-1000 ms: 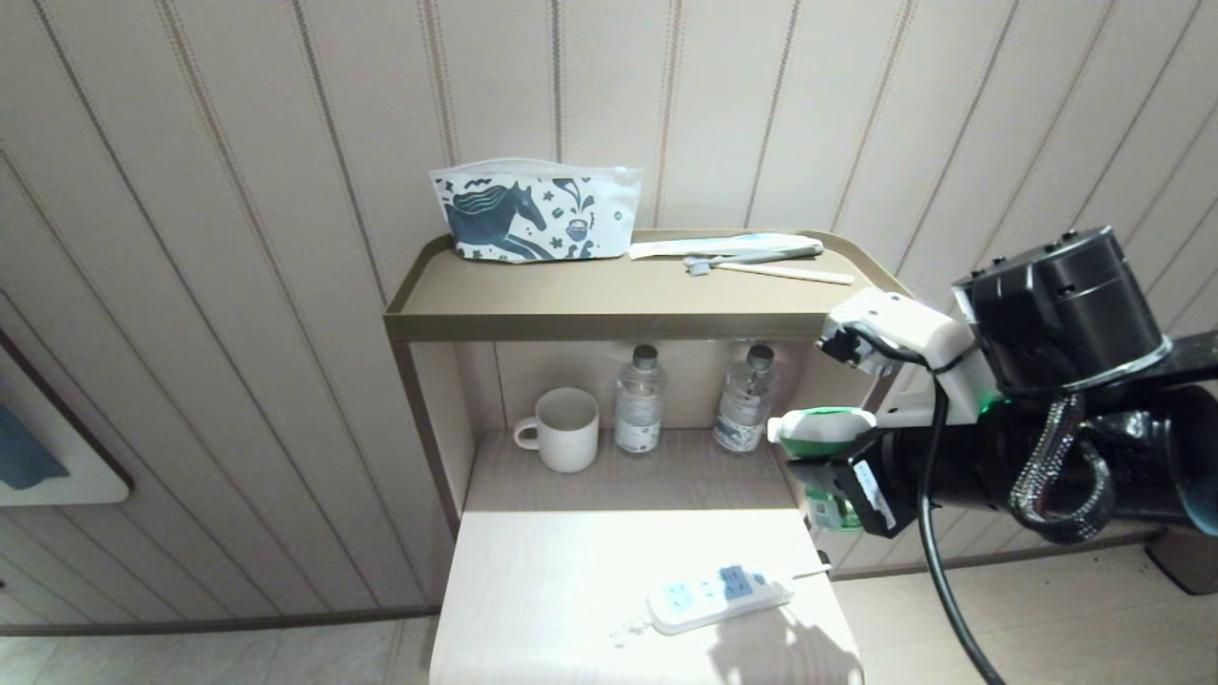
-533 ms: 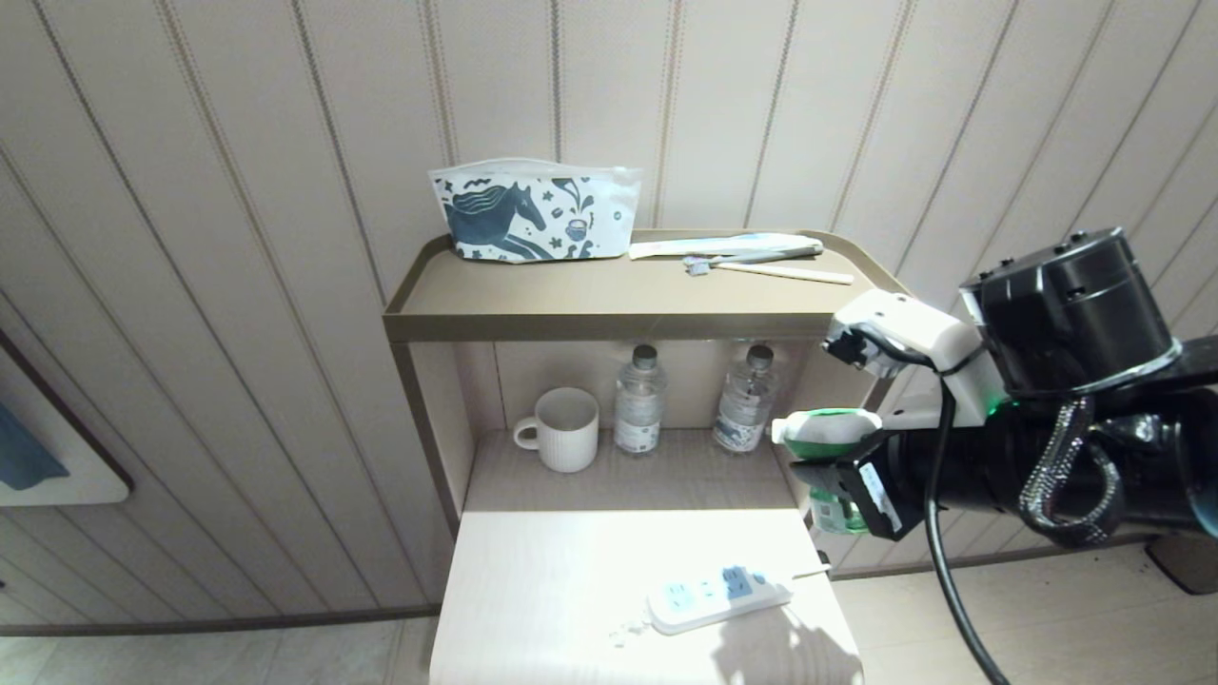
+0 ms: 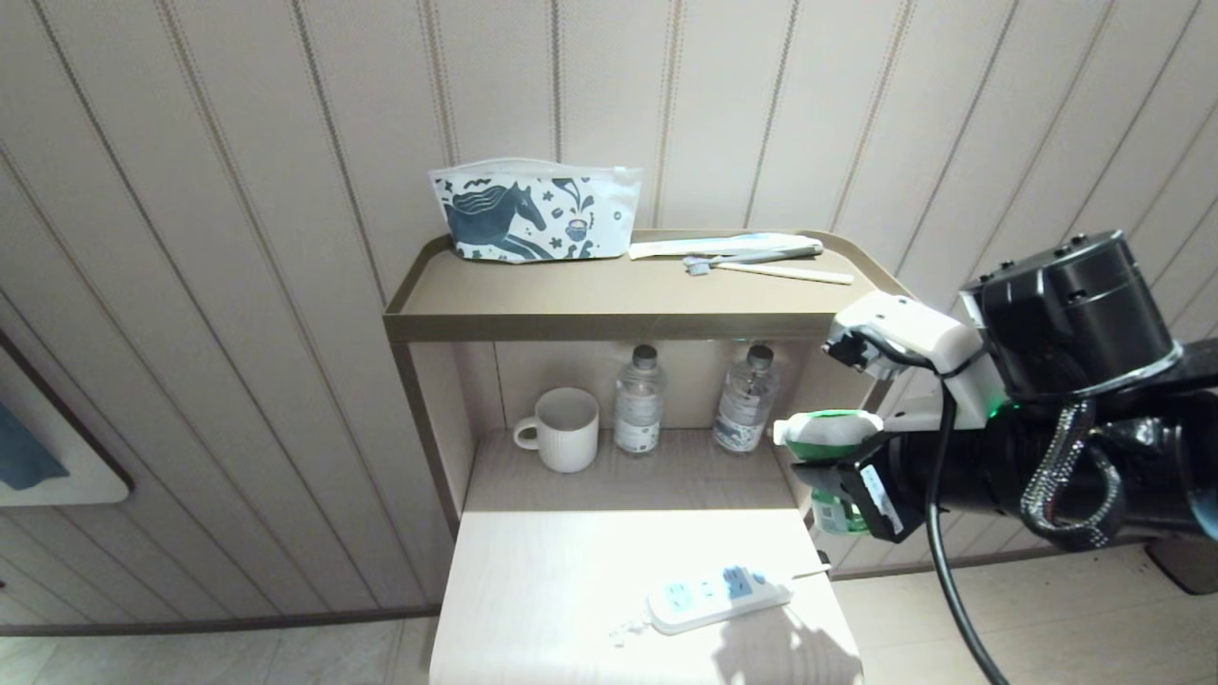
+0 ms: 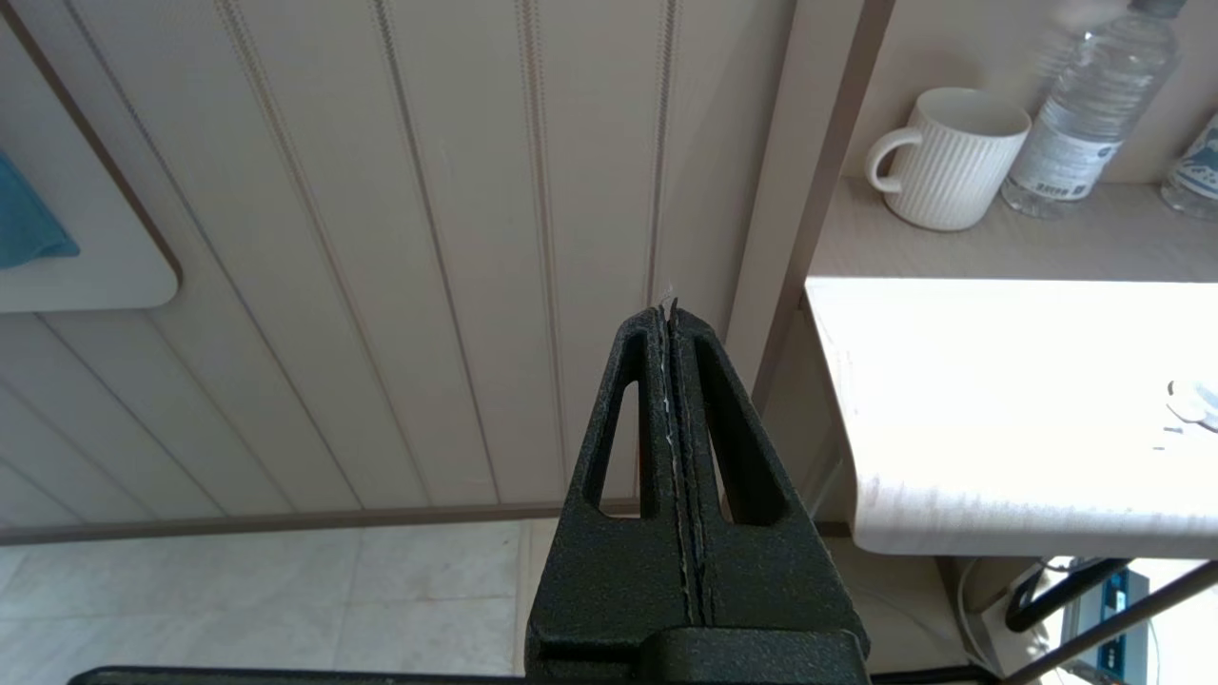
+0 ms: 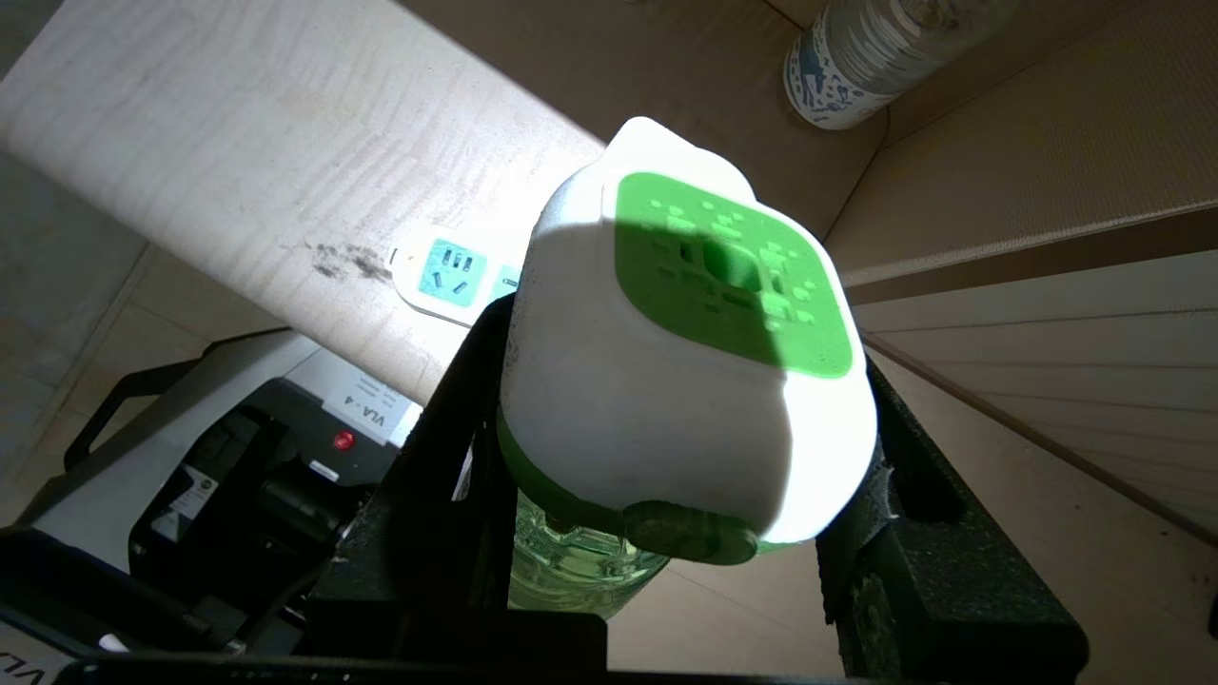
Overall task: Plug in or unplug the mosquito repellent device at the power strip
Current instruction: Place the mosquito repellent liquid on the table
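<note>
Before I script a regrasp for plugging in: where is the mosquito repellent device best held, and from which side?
Grip the white head of the mosquito repellent device across its two flat sides, as the right gripper does now, coming from behind. That probably keeps the jaws off the rounder green bottle beneath and leaves the head free to meet the power strip.
</note>
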You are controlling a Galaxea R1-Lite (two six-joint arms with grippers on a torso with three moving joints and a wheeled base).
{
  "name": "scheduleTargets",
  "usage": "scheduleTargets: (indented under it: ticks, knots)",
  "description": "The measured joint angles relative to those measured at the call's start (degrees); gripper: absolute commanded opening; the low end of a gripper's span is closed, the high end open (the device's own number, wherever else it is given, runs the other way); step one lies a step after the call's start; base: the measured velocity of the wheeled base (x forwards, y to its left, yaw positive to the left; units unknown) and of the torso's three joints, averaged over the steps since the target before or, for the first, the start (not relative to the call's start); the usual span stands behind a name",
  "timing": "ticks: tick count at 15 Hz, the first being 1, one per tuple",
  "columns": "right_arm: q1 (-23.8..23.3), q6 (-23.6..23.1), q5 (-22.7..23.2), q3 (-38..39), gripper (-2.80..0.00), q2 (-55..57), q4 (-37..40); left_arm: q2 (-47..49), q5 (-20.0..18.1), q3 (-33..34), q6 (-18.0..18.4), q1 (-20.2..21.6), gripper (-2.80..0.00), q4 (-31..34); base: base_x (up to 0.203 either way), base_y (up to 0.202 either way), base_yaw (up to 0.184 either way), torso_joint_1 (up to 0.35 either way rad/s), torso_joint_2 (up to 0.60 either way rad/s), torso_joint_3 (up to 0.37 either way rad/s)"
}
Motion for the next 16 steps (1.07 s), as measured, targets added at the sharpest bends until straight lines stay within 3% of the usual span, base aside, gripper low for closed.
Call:
scheduleTargets:
  ticks: [9, 16]
  knots:
    - [0.0, 0.0, -0.7, -0.1, -2.8, -0.6, 0.0, 0.0, 0.0, 0.0, 0.0, 0.0, -2.8, 0.0, 0.0, 0.0, 0.0, -0.16, 0.35, 0.184]
    - [0.0, 0.0, -0.7, 0.0, -2.8, -1.0, 0.0, 0.0, 0.0, 0.0, 0.0, 0.0, -2.8, 0.0, 0.0, 0.0, 0.0, -0.24, 0.54, 0.293]
